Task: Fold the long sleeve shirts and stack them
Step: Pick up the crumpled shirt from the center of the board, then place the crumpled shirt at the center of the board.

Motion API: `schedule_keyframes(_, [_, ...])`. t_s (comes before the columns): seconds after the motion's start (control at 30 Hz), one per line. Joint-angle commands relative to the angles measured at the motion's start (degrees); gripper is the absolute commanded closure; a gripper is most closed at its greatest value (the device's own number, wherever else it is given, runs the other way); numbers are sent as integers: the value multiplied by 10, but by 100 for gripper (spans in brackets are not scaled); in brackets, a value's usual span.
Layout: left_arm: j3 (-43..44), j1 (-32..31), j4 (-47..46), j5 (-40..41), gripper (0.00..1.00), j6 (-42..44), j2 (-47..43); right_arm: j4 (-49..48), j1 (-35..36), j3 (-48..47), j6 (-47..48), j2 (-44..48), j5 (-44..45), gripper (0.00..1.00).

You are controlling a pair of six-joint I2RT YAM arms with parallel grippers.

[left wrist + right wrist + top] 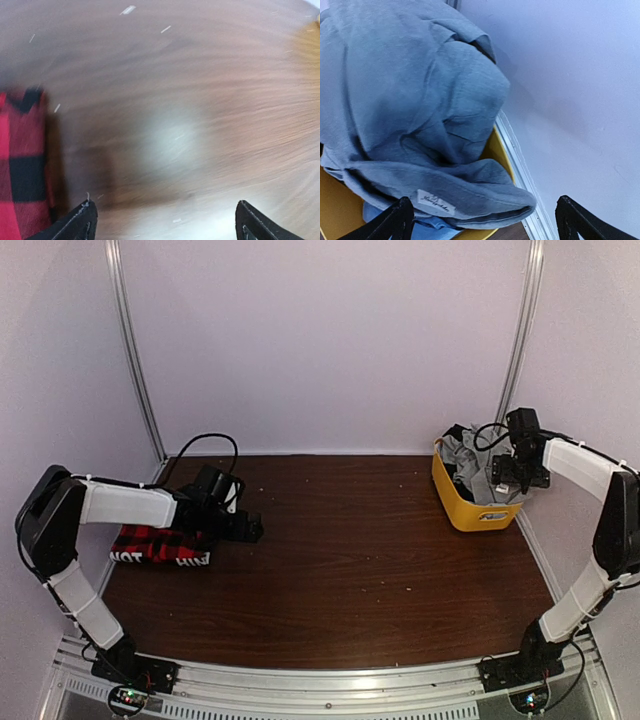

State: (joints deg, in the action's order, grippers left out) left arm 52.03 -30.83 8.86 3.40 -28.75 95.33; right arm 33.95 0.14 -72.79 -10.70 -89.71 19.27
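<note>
- Left gripper (167,220): jaws wide apart, holding nothing, with bare table (370,570) beneath it.
- Plaid shirt (150,545): a compact, apparently folded bundle just to this gripper's left, partly under the forearm. Risk: a low sweep of the arm could drag the fold open.
- Right gripper (485,220): jaws fully apart, holding nothing.
- Grey shirt (410,100): crumpled inside the yellow bin (470,512), directly ahead of the right gripper's fingers. Risk: a pinch on one loose fold may slip, or the cloth may snag and tip the bin.
- Obstructions: the bin rim, and the wall close on the right gripper's right.
</note>
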Motion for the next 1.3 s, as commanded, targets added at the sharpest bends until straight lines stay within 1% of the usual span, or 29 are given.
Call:
schedule_keyframes(0.0, [46,-14,-19,-34,2,26,-12,14,-35,4,4,-17,27,0])
schedule_keyframes(0.07, [53,-19,-18,-34,2,29,-16,15,-46,-12,4,-40,19,0])
schedule_keyframes(0.13, [58,-23,-13,-52,2,33,-18,6,-55,-20,7,-61,1,2])
schedule_keyframes(0.17, [60,-23,-9,-51,2,34,-19,1,-58,-23,8,-70,-16,5])
schedule_keyframes(0.2, [61,-23,-6,-50,2,36,-20,-9,-62,-24,11,-78,-32,13])
schedule_keyframes(0.23, [62,-23,-5,-49,2,36,-23,-17,-63,-27,15,-85,-45,25])
schedule_keyframes(0.27, [63,-24,-3,-48,2,37,-26,-14,-63,-36,19,-90,-62,41])
schedule_keyframes(0.33, [64,-24,4,-44,2,37,-36,-15,-53,-47,24,-76,-93,77])
schedule_keyframes(0.37, [64,-24,5,-43,2,37,-42,-25,-44,-45,26,-41,-100,98])
schedule_keyframes(0.4, [62,-24,5,-43,2,37,-50,-31,-32,-46,27,-8,-102,100])
schedule_keyframes(0.47, [59,-24,5,-29,2,37,-70,-41,-11,-62,27,57,-107,100])
schedule_keyframes(0.5, [57,-25,5,-24,2,37,-78,-40,-4,-85,24,85,-129,100])
schedule_keyframes(0.57, [57,-25,5,-23,2,37,-90,-45,-1,-140,10,126,-223,100])
schedule_keyframes(0.6, [57,-25,5,-23,2,36,-95,-56,-1,-180,-10,139,-303,100])
schedule_keyframes(0.7, [60,-25,6,-20,2,36,-109,-106,19,-250,-77,157,-463,100])
schedule_keyframes(0.73, [61,-25,8,-18,2,35,-114,-121,28,-268,-95,157,-494,100])
schedule_keyframes(0.83, [64,-25,12,-16,2,36,-126,-123,45,-309,-114,155,-514,100])
schedule_keyframes(0.9, [64,-25,18,-12,2,34,-134,-125,47,-304,-129,156,-537,100])
schedule_keyframes(0.97, [60,-25,21,-3,2,33,-146,-159,60,-269,-157,158,-594,100])
schedule_keyframes(1.03, [56,-25,21,9,2,32,-161,-209,98,-227,-187,155,-636,100])
schedule_keyframes(1.07, [56,-25,23,15,2,31,-167,-220,129,-221,-189,148,-643,100])
schedule_keyframes(1.17, [54,-25,25,31,2,26,-187,-256,228,-240,-205,113,-667,100])
schedule_keyframes(1.2, [53,-25,25,34,2,23,-194,-285,252,-249,-228,100,-685,100])
schedule_keyframes(1.27, [43,-25,9,27,2,23,-216,-374,298,-265,-293,73,-725,100])
